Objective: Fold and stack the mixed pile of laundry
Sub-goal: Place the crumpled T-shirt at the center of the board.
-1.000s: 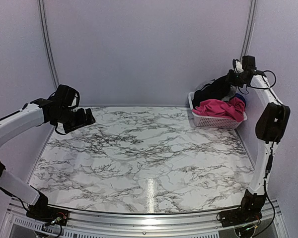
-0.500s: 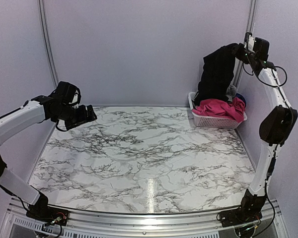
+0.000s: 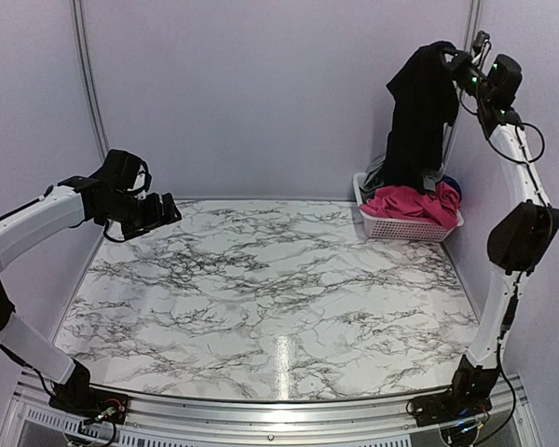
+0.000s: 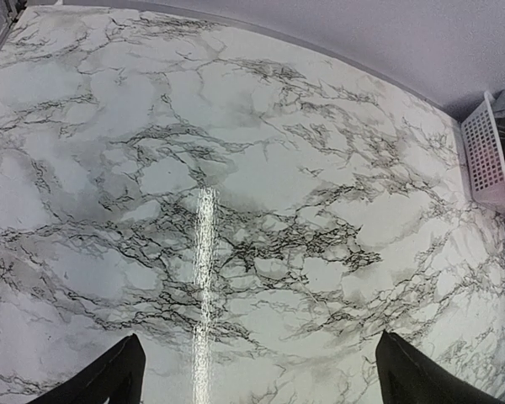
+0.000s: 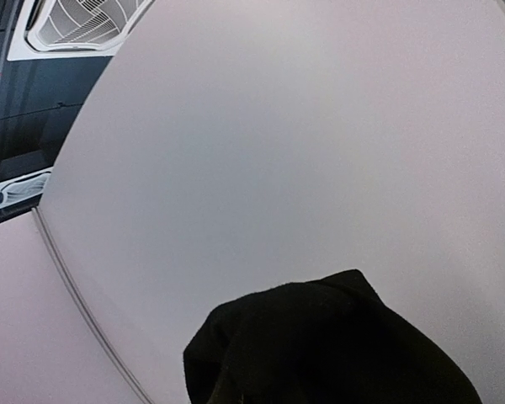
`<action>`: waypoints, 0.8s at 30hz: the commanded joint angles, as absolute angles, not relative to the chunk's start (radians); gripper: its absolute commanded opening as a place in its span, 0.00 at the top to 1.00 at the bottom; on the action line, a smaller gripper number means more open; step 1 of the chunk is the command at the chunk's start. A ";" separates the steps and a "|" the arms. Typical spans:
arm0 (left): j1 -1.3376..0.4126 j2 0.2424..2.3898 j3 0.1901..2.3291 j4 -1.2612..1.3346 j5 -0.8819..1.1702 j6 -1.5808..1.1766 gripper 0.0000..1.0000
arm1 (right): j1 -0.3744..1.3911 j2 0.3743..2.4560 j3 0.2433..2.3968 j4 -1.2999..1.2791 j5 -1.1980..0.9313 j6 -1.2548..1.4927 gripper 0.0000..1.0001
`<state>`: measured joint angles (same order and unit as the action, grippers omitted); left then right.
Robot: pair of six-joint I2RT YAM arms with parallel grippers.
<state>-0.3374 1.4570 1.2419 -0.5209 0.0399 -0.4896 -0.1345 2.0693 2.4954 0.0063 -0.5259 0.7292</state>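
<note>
Barely begun, I'd judge: the right end effector (image 3: 456, 63) pinched the black cloth (image 3: 417, 121) high above the basket (image 3: 405, 228), its hem trailing beside the pink piece (image 3: 405, 200) inside; the left end effector (image 3: 160, 216) hung spread over the table (image 3: 279, 279), where nothing lay folded

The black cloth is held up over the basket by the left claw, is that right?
Not quite. The top view shows the right claw, not the left, holding the black cloth up over the basket. The left claw is open and empty above the table.
</note>
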 commanded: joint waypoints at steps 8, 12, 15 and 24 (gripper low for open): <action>-0.298 1.508 1.296 -0.485 0.107 -0.492 0.01 | 0.128 1.996 2.573 0.251 -0.633 0.876 1.00; -0.280 1.512 1.304 -0.475 0.115 -0.501 0.01 | 0.290 2.002 2.568 0.240 -0.631 0.861 1.00; -0.265 1.505 1.305 -0.469 0.118 -0.502 0.01 | 0.384 2.008 2.576 0.253 -0.611 0.881 1.00; -0.210 1.443 1.269 -0.467 0.110 -0.503 0.01 | 0.358 1.786 2.123 -0.057 -0.548 0.656 0.84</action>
<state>-0.2333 1.5028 1.2800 -0.4896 0.1085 -0.4961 0.4252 1.9827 2.4084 0.1593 -0.6277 0.8646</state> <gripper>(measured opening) 0.989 0.008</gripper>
